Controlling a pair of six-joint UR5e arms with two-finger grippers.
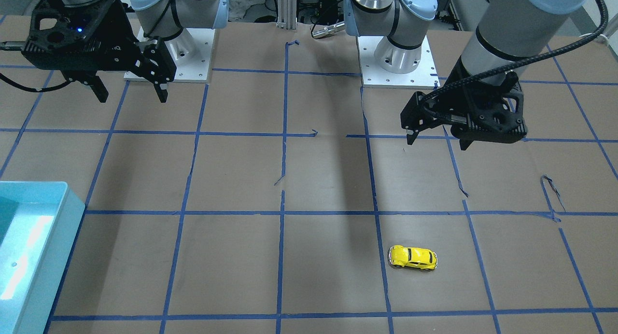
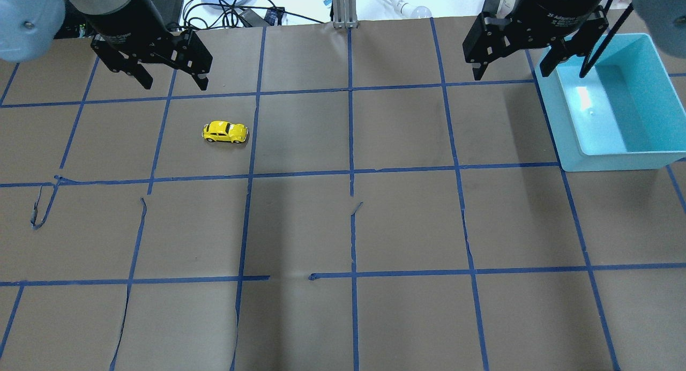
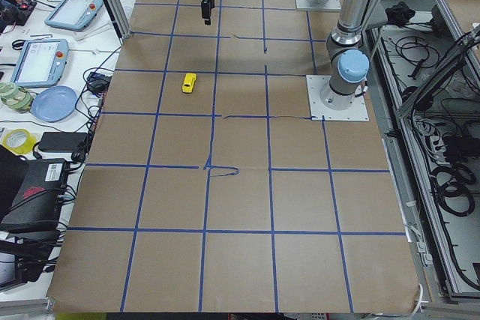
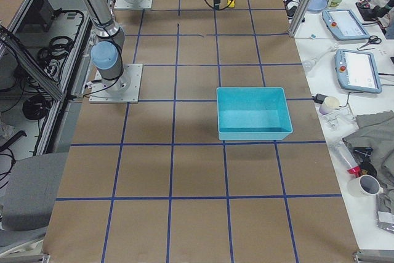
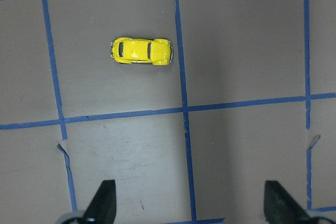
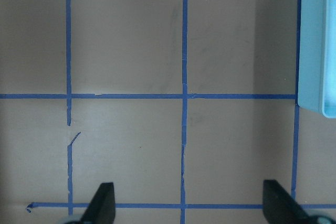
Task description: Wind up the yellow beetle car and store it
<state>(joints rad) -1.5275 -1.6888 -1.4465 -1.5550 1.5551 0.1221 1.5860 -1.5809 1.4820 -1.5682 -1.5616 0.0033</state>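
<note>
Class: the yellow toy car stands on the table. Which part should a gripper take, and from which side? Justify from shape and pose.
Probably best: grip the car across its long flanks at mid-body, coming straight down. It stands free on its wheels on the table; its roof and ends are rounded, its flanks flatter. The open left gripper is nearer, but likely needs a quarter turn.

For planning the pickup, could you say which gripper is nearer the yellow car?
The left gripper, open close to the yellow beetle car; the right gripper hangs far off by the blue bin.
</note>
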